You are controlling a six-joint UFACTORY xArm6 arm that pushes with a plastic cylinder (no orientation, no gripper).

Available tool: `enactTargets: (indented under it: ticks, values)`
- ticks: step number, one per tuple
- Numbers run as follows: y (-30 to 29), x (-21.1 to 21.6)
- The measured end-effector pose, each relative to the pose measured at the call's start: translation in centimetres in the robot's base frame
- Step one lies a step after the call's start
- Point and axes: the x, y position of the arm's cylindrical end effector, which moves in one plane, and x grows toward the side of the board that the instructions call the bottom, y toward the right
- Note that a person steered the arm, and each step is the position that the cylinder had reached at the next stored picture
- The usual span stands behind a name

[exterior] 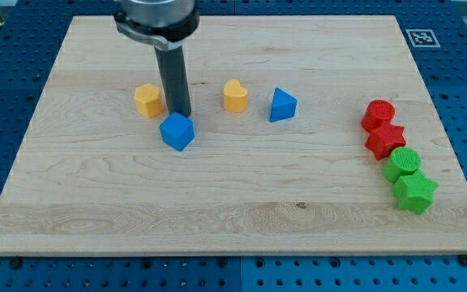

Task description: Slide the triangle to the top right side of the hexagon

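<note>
A blue triangle block (282,105) lies right of the board's middle. A yellow hexagon block (148,100) sits at the upper left. My tip (180,113) stands between the yellow hexagon and a blue cube (177,131), touching or nearly touching the cube's top edge. The triangle is far to the tip's right, beyond a yellow heart block (234,95).
A wooden board (233,211) on a blue pegboard table. At the right side stand a red cylinder-like block (378,114), a red star (386,140), a green round block (402,165) and a green star (415,192). A marker tag (421,36) is at the top right corner.
</note>
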Motion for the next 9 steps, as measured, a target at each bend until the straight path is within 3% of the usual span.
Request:
enactTargets:
  ticks: [4, 9]
  values:
    - [15.6, 2.8]
    - [15.4, 1.3]
